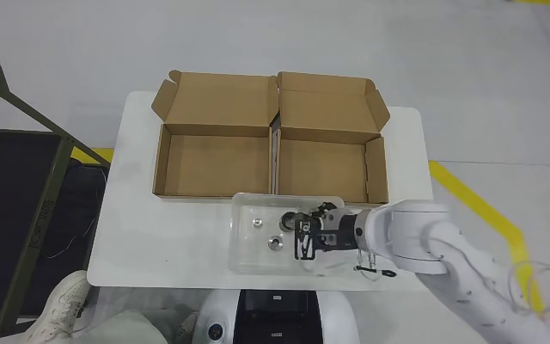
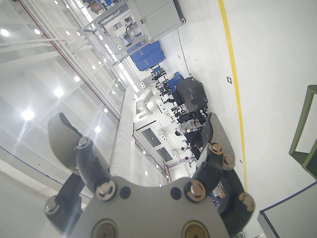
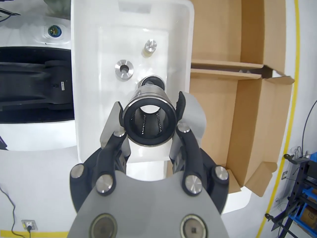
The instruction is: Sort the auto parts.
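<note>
My right gripper (image 3: 149,106) is shut on a steel linear bearing (image 3: 149,121), a hollow cylinder with ball rows inside, held just above the clear plastic bin (image 3: 86,13). From the top view the right gripper (image 1: 308,240) sits over the bin's right half (image 1: 245,258). Inside the bin lie a flat steel washer-like disc (image 3: 124,69), a small steel cylinder (image 3: 150,45) and a dark ring-shaped part (image 3: 151,80) right under the bearing. My left gripper (image 2: 133,134) points out into the room, fingers apart, nothing between them.
Two open cardboard boxes stand side by side behind the bin, the left box (image 1: 213,163) and the right box (image 1: 331,168); both look empty. The table's front edge (image 1: 172,279) runs close under the bin. A black cable piece (image 1: 376,272) hangs from the right arm.
</note>
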Available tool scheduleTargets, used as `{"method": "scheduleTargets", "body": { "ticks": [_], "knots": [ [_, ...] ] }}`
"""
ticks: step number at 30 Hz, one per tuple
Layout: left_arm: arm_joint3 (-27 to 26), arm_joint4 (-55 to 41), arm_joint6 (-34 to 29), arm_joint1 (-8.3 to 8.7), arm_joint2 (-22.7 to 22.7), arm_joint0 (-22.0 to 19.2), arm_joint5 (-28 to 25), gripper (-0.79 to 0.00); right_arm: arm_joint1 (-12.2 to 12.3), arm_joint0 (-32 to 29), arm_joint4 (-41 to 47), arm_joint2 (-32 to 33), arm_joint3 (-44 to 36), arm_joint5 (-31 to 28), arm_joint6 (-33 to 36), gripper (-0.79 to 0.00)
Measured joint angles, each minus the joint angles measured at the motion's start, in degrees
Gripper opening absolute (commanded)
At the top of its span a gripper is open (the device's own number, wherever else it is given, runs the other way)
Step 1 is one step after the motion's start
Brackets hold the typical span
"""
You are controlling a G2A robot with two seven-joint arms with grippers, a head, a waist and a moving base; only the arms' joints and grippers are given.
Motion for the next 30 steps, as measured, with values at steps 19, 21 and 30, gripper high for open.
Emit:
{"method": "scheduleTargets", "body": {
  "ticks": [19, 21, 30],
  "knots": [
    [0.00, 0.00, 0.00, 0.00, 0.00, 0.00, 0.00, 0.000, -1.83, 8.73, -1.93, 4.71, 9.01, -1.14, -32.56, -0.785],
    [0.00, 0.00, 0.00, 0.00, 0.00, 0.00, 0.00, 0.000, -2.01, 9.10, -2.39, 5.36, 9.91, -1.00, -36.42, -0.785],
    [0.00, 0.00, 0.00, 0.00, 0.00, 0.00, 0.00, 0.000, -2.00, 6.05, -6.99, 9.39, 12.39, -1.12, -51.94, -0.785]
  ]
}}
